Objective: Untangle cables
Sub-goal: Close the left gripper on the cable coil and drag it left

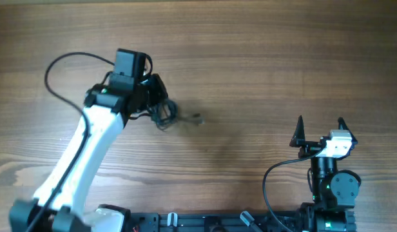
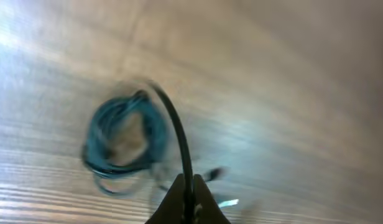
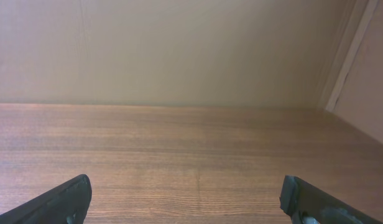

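The cables (image 1: pixel 165 113) are a small dark knotted bundle hanging above the wooden table, left of centre, with one plug end (image 1: pixel 197 118) trailing to the right. In the left wrist view the bundle (image 2: pixel 120 140) is a blurred coil of loops, and one black cord (image 2: pixel 179 143) runs from it into my left gripper (image 2: pixel 188 199). That gripper is shut on this cord. In the overhead view the left gripper (image 1: pixel 156 96) sits right at the bundle. My right gripper (image 1: pixel 319 129) is open and empty at the lower right; its fingers frame bare table (image 3: pixel 185 193).
A thicker black arm wire (image 1: pixel 63 64) loops over the table at the upper left. The arm bases stand along the front edge. A wall (image 3: pixel 179 50) rises beyond the table's far edge in the right wrist view.
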